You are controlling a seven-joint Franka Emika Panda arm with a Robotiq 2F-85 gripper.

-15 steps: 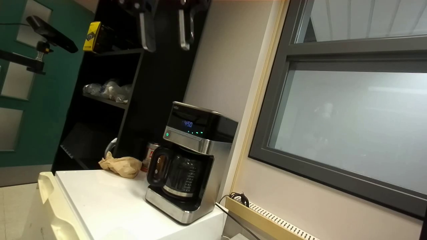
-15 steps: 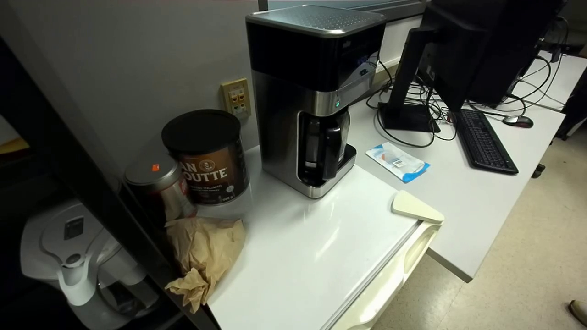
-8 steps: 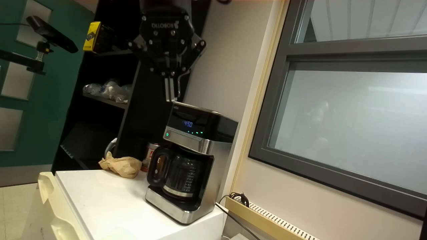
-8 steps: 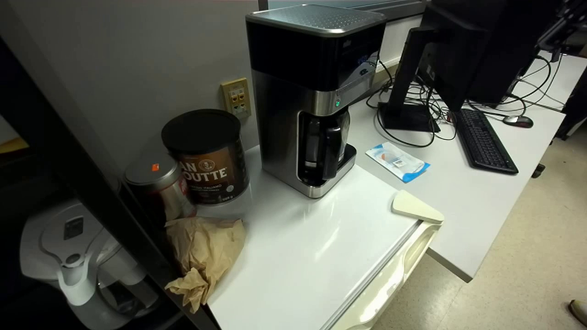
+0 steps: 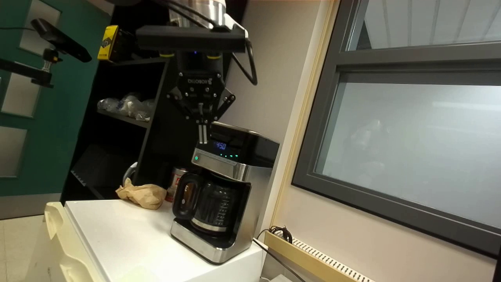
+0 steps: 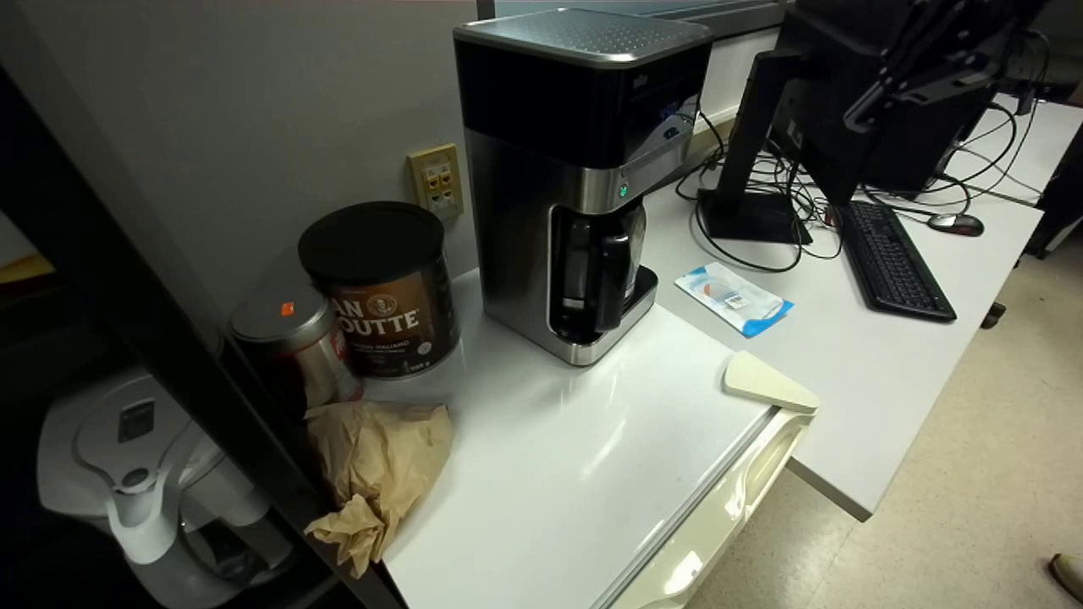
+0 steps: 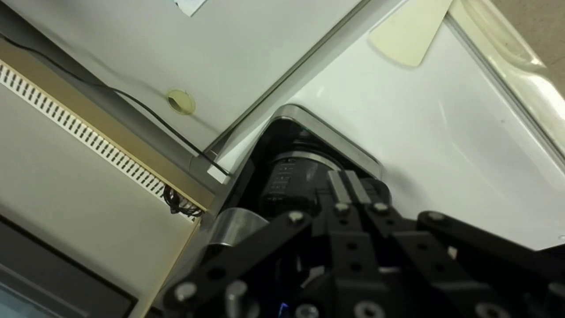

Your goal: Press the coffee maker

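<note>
The coffee maker (image 5: 260, 188) stands upright on a white cabinet, black and silver, with a lit display reading 4:50 and a green-lit button at its panel's edge. It also shows in an exterior view (image 6: 520, 228) and in the wrist view (image 7: 331, 132). Its dark glass carafe (image 5: 215, 203) sits inside, its black handle facing out. My gripper (image 5: 203, 142) is shut and empty, pointing down, its tips overlapping the panel there. An exterior view shows the gripper (image 6: 861, 123) well apart from the machine's front. In the wrist view my gripper (image 7: 348, 172) overlaps the carafe; the panel is mostly hidden.
A crumpled brown paper bag (image 6: 381, 474), a large coffee can (image 6: 381, 296) and a smaller tin (image 6: 288, 338) stand beside the machine. A black shelf (image 5: 180, 98) stands behind. A monitor (image 6: 821, 110) and keyboard (image 6: 897, 258) are on the adjoining desk.
The gripper was open at the top of an exterior view a second ago and shut half a second later. It has since moved down and nearer the coffee maker, which has not moved.
</note>
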